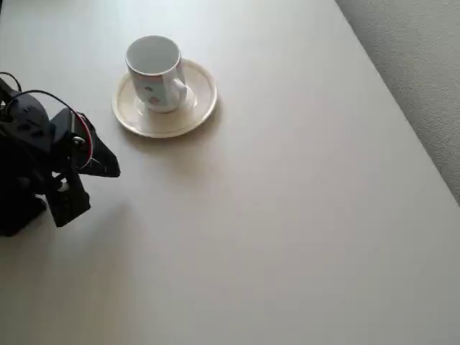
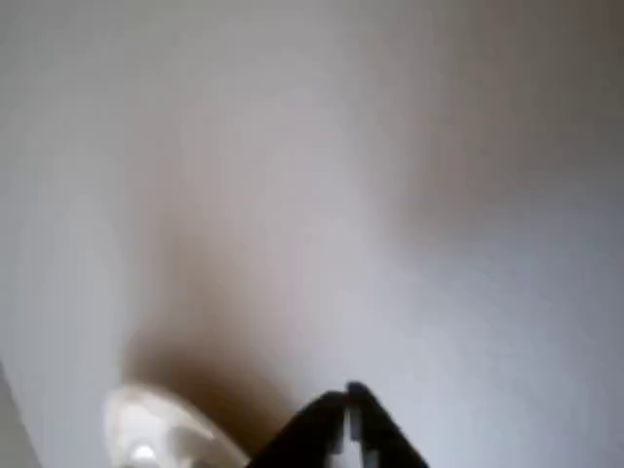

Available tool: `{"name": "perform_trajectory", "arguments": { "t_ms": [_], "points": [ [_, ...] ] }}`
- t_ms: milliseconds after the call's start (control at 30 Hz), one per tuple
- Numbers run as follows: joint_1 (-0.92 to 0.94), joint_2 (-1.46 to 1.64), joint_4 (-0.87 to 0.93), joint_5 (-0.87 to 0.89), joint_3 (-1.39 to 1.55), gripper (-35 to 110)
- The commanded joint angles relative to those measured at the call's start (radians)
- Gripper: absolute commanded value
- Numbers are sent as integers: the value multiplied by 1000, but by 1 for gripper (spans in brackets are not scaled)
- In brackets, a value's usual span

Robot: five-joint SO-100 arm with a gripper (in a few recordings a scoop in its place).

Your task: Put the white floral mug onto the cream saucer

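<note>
We see the fingers (image 2: 348, 414) pressed together and holding nothing, well apart from the white floral mug (image 1: 155, 73), which stands upright on the cream saucer (image 1: 198, 108) on the counter (image 1: 287, 215).

Table (image 1: 287, 237) open; mug (image 1: 154, 72) on saucer (image 1: 194, 115) sole obstacle.

Black arm sits at left edge in overhead view, folded low, red and black wires looped over its upper joints. Claw (image 1: 108, 167) points right, holds nothing, nothing touching it. Wrist view: claw (image 2: 349, 409) at bottom centre, blurred, the two dark fingertips (image 2: 331, 414) pressed together, tips meeting, no gap.
</note>
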Motion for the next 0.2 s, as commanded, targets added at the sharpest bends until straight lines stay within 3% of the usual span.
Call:
{"name": "perform_trajectory", "arguments": {
  "t_ms": [0, 167],
  "points": [
    [11, 9, -17, 6, 2, -2],
    [11, 9, -17, 6, 2, -2]
  ]
}}
